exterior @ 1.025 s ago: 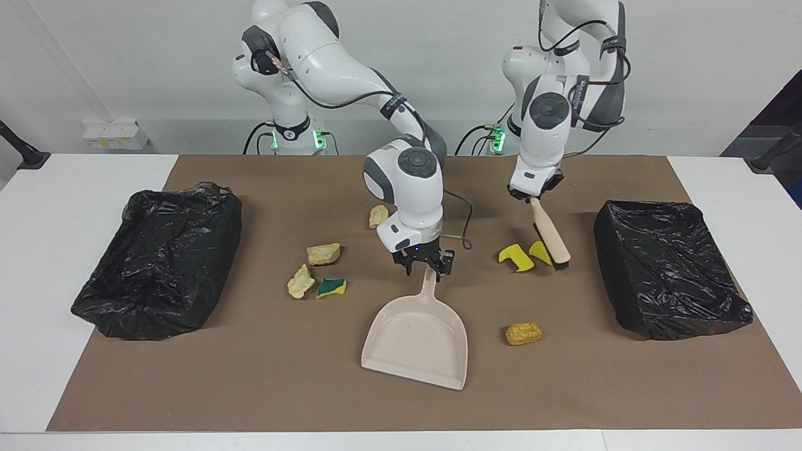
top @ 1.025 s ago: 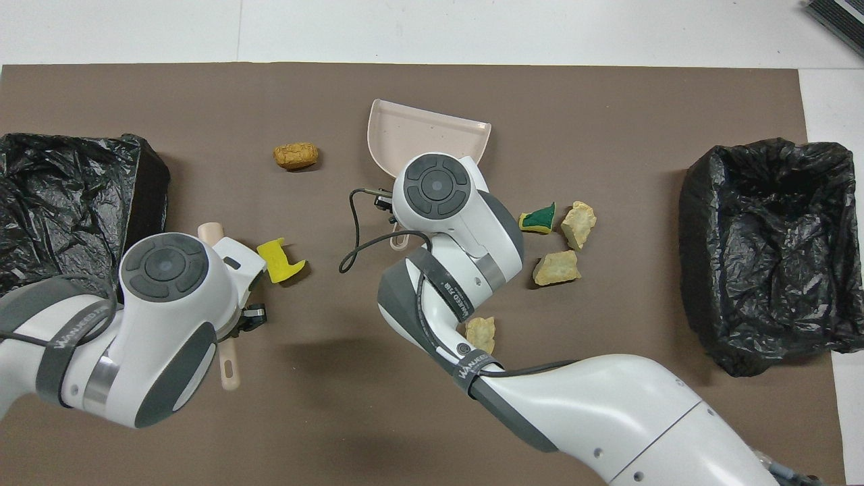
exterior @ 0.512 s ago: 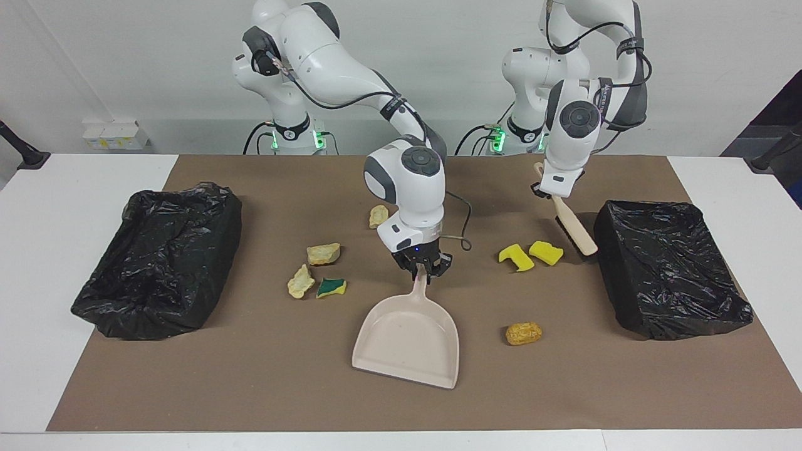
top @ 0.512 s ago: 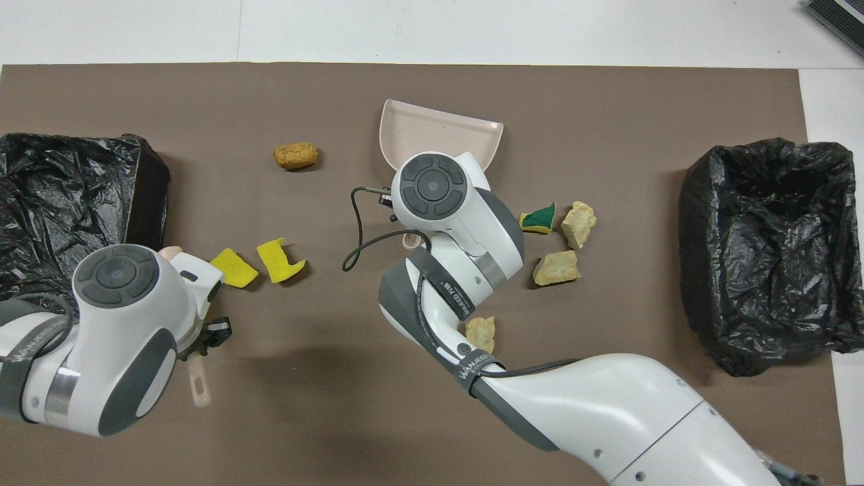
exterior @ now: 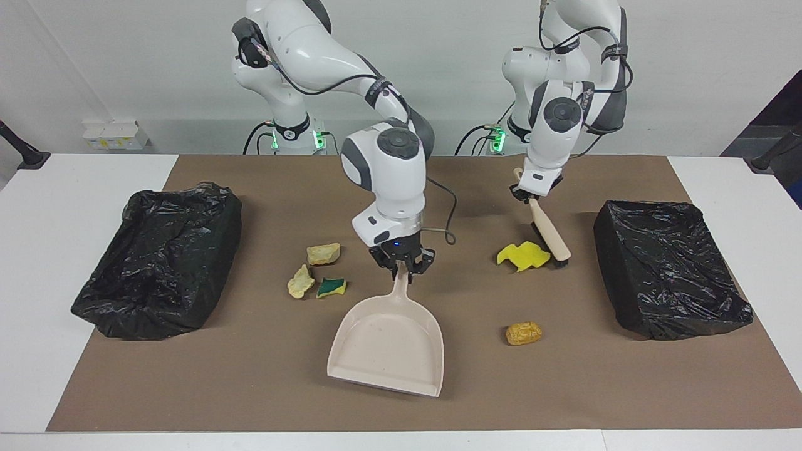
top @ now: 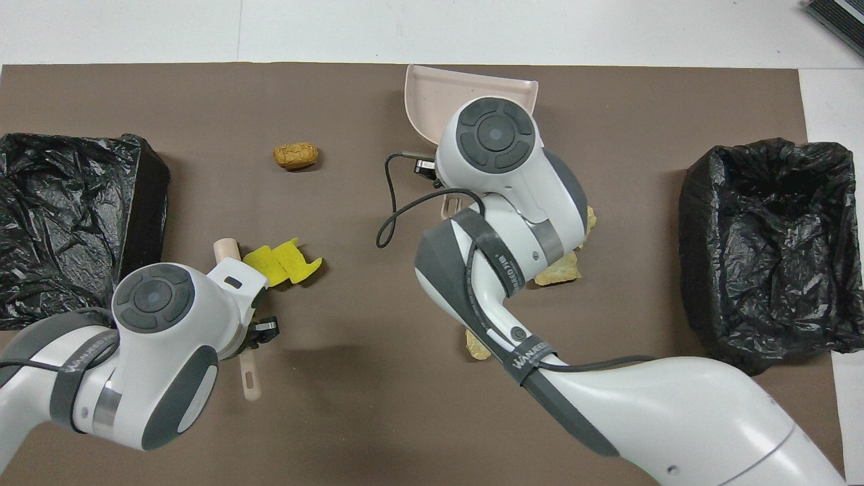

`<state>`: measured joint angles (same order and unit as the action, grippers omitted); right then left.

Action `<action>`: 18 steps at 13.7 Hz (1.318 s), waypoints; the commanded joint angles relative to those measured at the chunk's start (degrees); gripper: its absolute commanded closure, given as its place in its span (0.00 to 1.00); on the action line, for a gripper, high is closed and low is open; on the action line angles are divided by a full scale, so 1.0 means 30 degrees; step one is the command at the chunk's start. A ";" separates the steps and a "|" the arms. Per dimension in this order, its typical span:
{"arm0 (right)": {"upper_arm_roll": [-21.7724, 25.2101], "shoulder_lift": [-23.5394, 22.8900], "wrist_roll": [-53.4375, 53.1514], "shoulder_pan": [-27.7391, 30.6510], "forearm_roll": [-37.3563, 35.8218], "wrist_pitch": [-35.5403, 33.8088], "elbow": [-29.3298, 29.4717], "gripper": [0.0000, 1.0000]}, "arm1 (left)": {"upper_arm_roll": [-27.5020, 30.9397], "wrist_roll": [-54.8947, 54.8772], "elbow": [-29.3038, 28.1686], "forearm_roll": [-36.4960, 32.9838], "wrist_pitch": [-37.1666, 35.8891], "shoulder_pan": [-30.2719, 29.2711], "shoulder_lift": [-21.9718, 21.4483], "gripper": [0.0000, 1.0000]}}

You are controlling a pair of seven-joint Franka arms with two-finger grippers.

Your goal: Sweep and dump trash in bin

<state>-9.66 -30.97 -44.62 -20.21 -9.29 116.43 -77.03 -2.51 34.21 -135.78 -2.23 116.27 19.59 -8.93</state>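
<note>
Holding the dustpan (exterior: 387, 341) by its handle, the right gripper (exterior: 401, 268) is shut tight on it over the middle of the mat (exterior: 188, 388). The left gripper (exterior: 530, 195) is shut on the brush (exterior: 550, 235), whose bristles touch two yellow sponges (exterior: 524, 255), well apart from the dustpan toward the left arm's end. An orange chunk (exterior: 524, 333) lies beside the dustpan. Three more bits (exterior: 318, 270) sit near its handle, toward the right arm's end. To sweep well, the pan's lip should probably press flat on the mat, close to the sponges, and the brush should push slowly so nothing rolls away.
</note>
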 commanded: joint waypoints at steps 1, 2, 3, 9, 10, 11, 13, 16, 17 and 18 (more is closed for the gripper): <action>-0.0180 0.1120 0.2878 0.1136 0.0753 -0.1219 -0.0249 1.00 | 0.0223 -0.1029 -0.0267 0.0888 0.0675 0.1054 -0.0189 1.00; -0.0209 0.1297 0.4456 0.1488 0.0754 -0.2035 -0.0250 1.00 | 0.0223 -0.1147 -0.0151 0.0918 0.0734 0.1262 -0.0160 1.00; -0.0209 0.1473 0.6270 0.1811 0.0870 -0.2566 -0.0250 1.00 | 0.0223 -0.1177 0.0140 0.0919 0.0706 0.1554 -0.0015 1.00; -0.0209 0.3139 1.5385 0.2840 0.2746 -0.2718 -0.3109 1.00 | 0.0457 -0.1090 0.0817 0.0627 -0.1988 0.0942 -0.0394 1.00; -0.0209 0.3725 1.7459 0.2752 0.2746 -0.2688 -0.4136 1.00 | 0.0428 -0.1032 0.0759 0.0626 -0.1787 0.0506 -0.0394 1.00; -0.0209 0.4195 1.9916 0.2665 0.2746 -0.2746 -0.4871 1.00 | 0.0428 -0.0886 0.0701 0.0626 -0.1553 -0.0049 -0.0394 1.00; -0.0209 0.4957 2.3674 0.2576 0.2485 -0.2573 -0.6191 1.00 | 0.0399 -0.1031 0.0117 0.0626 -0.1084 -0.0754 -0.0598 1.00; -0.0209 0.5604 3.0186 0.2400 0.2307 -0.2425 -0.7569 1.00 | 0.0370 -0.0886 -0.0938 0.0626 0.0084 -0.0612 -0.0541 1.00; -0.0209 0.5606 3.0514 0.2284 0.2190 -0.2337 -0.7922 1.00 | 0.0369 -0.0914 -0.0999 0.0626 0.0409 -0.0582 -0.0338 1.00; -0.0209 0.5461 3.0575 0.1819 0.1696 -0.2163 -0.8187 1.00 | 0.0340 -0.1001 -0.1028 0.0626 0.0557 -0.0553 -0.0133 1.00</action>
<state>-9.98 -16.14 44.04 -13.80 -2.74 108.03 -97.71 -1.36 31.40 -137.20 -0.33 115.75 17.70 -9.03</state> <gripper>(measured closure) 0.678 0.749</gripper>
